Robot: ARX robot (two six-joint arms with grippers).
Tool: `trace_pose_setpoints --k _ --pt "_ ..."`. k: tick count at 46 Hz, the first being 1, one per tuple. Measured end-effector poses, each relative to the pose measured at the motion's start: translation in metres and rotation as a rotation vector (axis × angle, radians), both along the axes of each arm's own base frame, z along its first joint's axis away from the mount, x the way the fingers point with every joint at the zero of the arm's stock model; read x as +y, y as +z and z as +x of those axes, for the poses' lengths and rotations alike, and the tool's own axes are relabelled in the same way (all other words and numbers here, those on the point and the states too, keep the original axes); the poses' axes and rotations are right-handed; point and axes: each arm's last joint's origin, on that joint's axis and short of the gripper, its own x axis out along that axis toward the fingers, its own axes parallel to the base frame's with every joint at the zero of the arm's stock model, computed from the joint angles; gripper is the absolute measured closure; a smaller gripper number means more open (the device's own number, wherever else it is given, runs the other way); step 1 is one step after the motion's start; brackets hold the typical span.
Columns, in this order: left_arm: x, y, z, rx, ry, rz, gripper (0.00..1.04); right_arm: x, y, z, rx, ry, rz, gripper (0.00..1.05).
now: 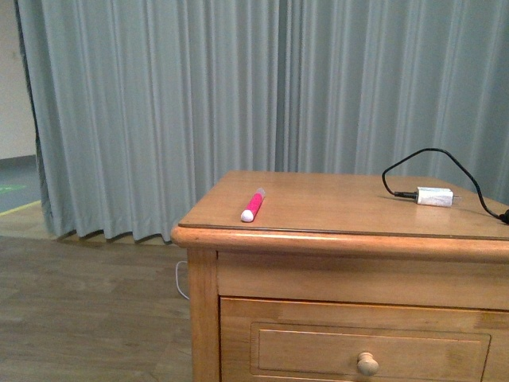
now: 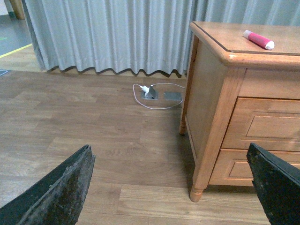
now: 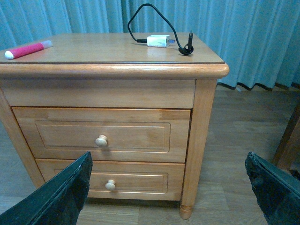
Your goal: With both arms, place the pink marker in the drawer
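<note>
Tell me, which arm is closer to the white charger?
Right, probably. The right gripper faces the cabinet front, low, below the charger. The left gripper is off the cabinet's other side, past the marker.

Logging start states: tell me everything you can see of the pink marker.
The pink marker is short and thick, looks plastic, bright pink with a white tip nearest the front edge and a pale far end. It lies flat, slightly angled, on the wooden cabinet top near its left front corner, touched by nothing else.
</note>
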Motion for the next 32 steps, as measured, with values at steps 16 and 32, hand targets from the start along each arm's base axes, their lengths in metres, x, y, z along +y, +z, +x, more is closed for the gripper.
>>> trace_pose_setpoints --k 16,32 --pt "0.000 0.000 0.000 0.000 0.000 0.000 0.06 0.000 0.000 0.000 0.000 0.000 0.000 0.08" --pt "0.000 0.000 0.000 0.000 0.000 0.000 0.06 0.004 -0.001 0.011 0.273 0.081 -0.016 0.08"
